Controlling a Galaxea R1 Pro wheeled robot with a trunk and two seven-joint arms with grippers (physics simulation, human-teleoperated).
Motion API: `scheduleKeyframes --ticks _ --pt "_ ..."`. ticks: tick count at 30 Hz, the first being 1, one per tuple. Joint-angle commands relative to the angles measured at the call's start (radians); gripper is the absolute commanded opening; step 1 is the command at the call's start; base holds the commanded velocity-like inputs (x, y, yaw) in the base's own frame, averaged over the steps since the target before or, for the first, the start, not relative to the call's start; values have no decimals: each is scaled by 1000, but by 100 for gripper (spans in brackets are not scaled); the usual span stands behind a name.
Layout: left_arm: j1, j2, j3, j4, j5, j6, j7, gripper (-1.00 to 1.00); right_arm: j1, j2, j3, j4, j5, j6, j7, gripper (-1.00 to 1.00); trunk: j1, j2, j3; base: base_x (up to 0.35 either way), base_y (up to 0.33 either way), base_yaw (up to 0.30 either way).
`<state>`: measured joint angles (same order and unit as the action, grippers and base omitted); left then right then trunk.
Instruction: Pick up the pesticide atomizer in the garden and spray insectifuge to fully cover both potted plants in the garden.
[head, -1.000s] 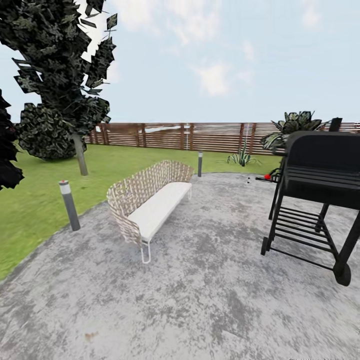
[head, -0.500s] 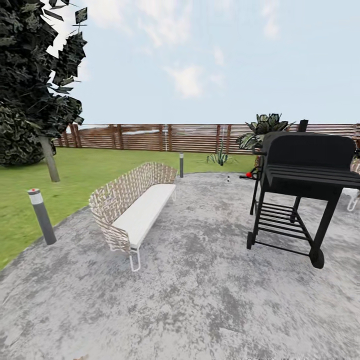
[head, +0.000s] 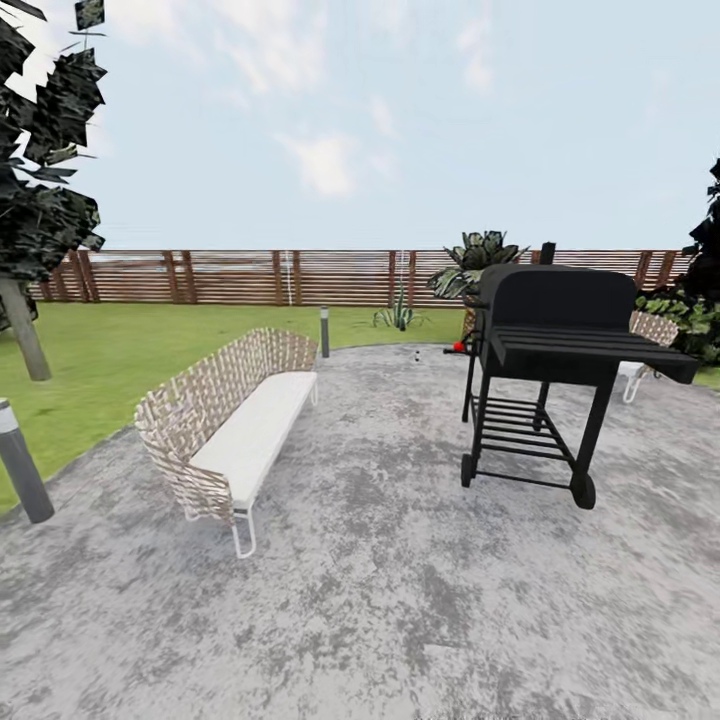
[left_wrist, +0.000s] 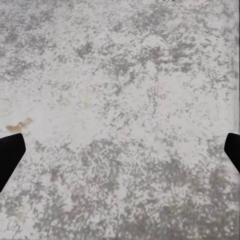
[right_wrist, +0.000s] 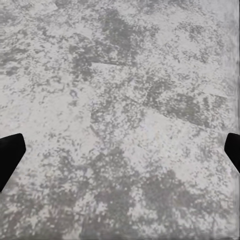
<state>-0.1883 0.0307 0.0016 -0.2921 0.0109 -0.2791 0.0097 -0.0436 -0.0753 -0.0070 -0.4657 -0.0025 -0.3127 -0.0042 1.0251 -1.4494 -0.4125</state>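
Patio: round, mottled grey paving across the near and middle ground; lawn beyond it on the left.
Fence: brown slatted wood, running along the far side.
Sofa: woven back, white seat cushion, thin white legs; stands left of centre on the patio.
Grill: black, on a wheeled frame with a lower rack; stands right of centre, well apart from the sofa.
Pesticide atomizer: tiny at this range, upright on the far edge of the patio, between the sofa and the grill; detail too small to tell.
Potted plant: big leafy plant in a brown pot just behind the grill's left side, before the fence.
Red object: small, beside the grill's far left leg; kind unclear.
Bollard lights: one far at the patio rim, one near left.
Left pincer: dark fingertips at opposite picture edges, spread wide, holding nothing, above bare paving.
Right pincer: likewise spread wide and empty over paving.
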Motion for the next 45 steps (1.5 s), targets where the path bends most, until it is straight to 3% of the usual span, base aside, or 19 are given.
scheduleKeyframes --ticks 1,10,14,24,45 --pt "0 -1 0 0 1 -3 1 100 -1 0 -1 1 0 -3 0 100 0 -1 -1 0 24 -292" --pt "0 0 0 0 1 -3 -1 100 -1 0 -1 1 0 -3 0 100 0 -1 2 0 7 -292" --pt "0 1 0 1 1 -3 -5 100 -1 0 -1 2 1 -3 0 100 15 -29 -9 0 1 -292" --pt "0 2 1 1 1 -3 -5 100 -1 2 1 1 1 -3 0 100 54 -99 -40 0 0 -266" --pt "0 2 1 1 0 -3 2 100 -1 9 9 1 2 -3 -2 100 134 -246 -127 0 0 -15"
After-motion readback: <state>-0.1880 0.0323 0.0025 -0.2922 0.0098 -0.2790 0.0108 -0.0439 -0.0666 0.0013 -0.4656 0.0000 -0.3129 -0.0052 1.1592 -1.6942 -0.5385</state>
